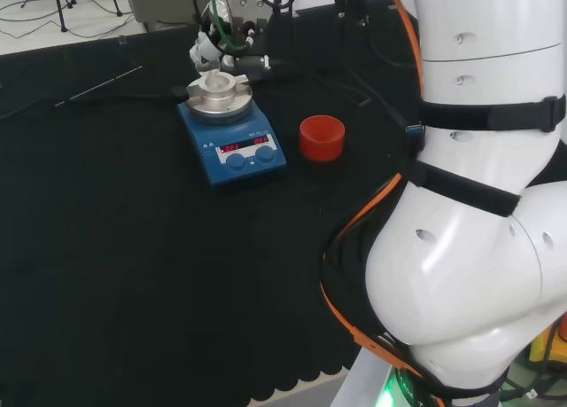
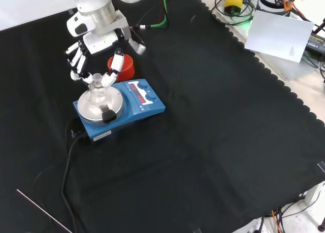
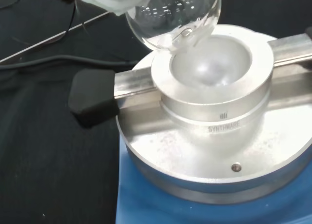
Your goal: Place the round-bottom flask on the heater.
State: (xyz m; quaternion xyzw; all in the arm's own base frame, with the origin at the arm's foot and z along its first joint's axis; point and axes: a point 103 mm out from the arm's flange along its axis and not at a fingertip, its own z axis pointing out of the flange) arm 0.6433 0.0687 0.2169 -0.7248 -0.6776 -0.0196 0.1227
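the hand (image 2: 96, 45) hangs over the back of the blue heater (image 2: 147, 108) in the front view, its black and white fingers (image 2: 116, 65) curled in around the neck of the clear round-bottom flask (image 2: 97, 93), which they pinch from both sides. the flask is over the middle of the heater's round metal block (image 2: 86, 108), neck up. in the wrist view the glass bulb (image 3: 173, 16) is just above the rim of the block's bowl-shaped hollow (image 3: 212, 68) and set toward one side of it, so it is not seated in the hollow; whether glass touches the rim there i cannot tell. a black-capped handle (image 3: 92, 97) sticks out from the side of the block, over the black cloth (image 3: 48, 160). in the front view a red ribbed ring stand (image 2: 127, 65) sits on the cloth just behind the heater, partly behind the fingers. in the head view the same red stand (image 1: 321, 137) lies to the right of the heater (image 1: 232, 141), apart from it, and the hand (image 1: 205, 50) is at the heater's far edge. a black cable (image 2: 66, 167) runs from the heater's left side toward the near edge of the front view
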